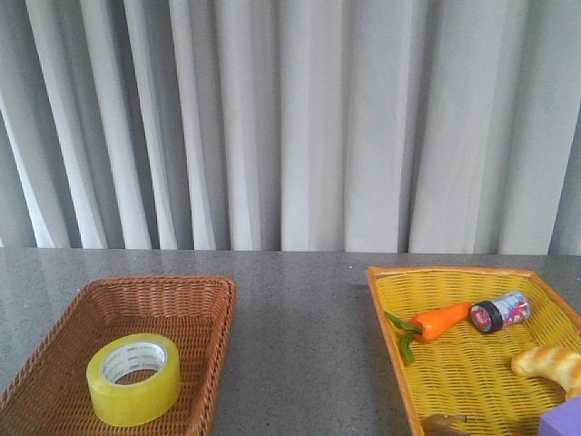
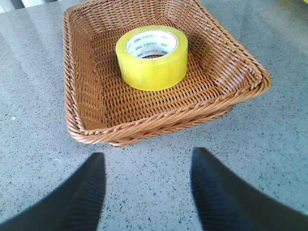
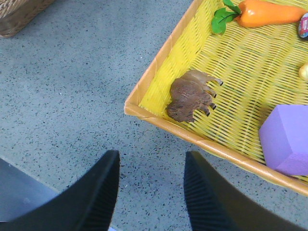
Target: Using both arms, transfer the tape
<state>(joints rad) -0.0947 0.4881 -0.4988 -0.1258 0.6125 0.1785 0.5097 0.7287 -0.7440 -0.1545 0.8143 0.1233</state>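
The yellow tape roll point(image 1: 133, 379) with a white printed core lies flat in the brown wicker basket point(image 1: 195, 300) at the left of the table. It also shows in the left wrist view point(image 2: 151, 57), inside the basket point(image 2: 77, 96). My left gripper point(image 2: 147, 156) is open and empty over bare table, short of the basket's near rim. My right gripper point(image 3: 151, 156) is open and empty over bare table beside the corner of the yellow basket point(image 3: 159, 67). Neither arm shows in the front view.
The yellow basket point(image 1: 386, 309) at the right holds a toy carrot point(image 1: 438, 322), a small dark-lidded jar point(image 1: 499, 312), a bread piece point(image 1: 549, 363), a brown toy animal point(image 3: 191, 95) and a purple block point(image 3: 286, 139). Grey speckled table lies between the baskets; curtains hang behind.
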